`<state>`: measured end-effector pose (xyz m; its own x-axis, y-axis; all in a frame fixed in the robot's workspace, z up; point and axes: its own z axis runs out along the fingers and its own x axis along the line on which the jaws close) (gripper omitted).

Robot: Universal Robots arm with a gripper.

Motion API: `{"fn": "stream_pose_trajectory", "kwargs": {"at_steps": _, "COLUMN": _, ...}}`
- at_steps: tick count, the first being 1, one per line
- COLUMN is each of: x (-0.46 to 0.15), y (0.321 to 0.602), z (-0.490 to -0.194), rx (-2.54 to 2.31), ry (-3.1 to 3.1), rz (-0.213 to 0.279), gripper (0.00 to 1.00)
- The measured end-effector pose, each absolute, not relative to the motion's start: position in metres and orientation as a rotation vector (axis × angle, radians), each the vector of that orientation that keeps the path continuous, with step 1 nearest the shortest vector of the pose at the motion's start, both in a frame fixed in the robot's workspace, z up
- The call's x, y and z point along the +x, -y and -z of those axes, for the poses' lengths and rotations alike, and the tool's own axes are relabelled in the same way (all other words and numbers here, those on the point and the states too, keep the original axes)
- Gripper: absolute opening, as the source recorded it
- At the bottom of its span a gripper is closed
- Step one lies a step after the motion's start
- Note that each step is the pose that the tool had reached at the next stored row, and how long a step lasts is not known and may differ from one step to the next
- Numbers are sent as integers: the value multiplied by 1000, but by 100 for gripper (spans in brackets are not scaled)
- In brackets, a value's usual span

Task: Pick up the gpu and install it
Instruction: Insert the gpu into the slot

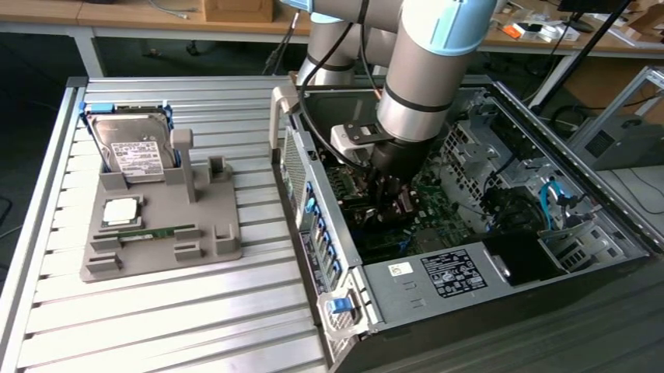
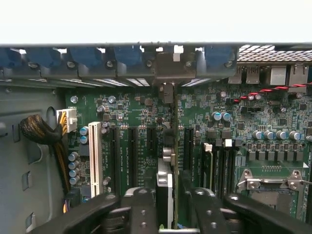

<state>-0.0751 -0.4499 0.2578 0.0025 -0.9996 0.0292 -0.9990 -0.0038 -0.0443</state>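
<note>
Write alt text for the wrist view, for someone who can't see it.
The gpu stands edge-on in a slot of the green motherboard, between the open gripper fingers. Its metal bracket meets the case's rear wall.

- The grey arm (image 1: pixel 431 62), with its light-blue joint cap, comes down from the top centre of the exterior view, forearm steep and nearly vertical.
- Wrist points straight down, black pincer (image 1: pixel 393 203) sitting just right of centre frame.
- In the wrist view, the black fingers (image 2: pixel 139 209) stand apart at the bottom edge, jaws spread either side of a gap.
</note>
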Motion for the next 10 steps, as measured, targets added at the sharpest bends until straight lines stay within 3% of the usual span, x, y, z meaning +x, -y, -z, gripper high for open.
{"fn": "stream_pose_trajectory", "kwargs": {"at_steps": 2, "x": -75, "y": 450, "z": -258, "rx": -2217, "ry": -2210, "rz": 81, "gripper": 40}}
{"fn": "stream_pose_trajectory", "kwargs": {"at_steps": 5, "x": -75, "y": 450, "z": -258, "rx": -2217, "ry": -2210, "rz": 81, "gripper": 52}}
{"fn": "stream_pose_trajectory", "kwargs": {"at_steps": 10, "x": -75, "y": 450, "z": -258, "rx": -2217, "ry": -2210, "rz": 82, "gripper": 52}}
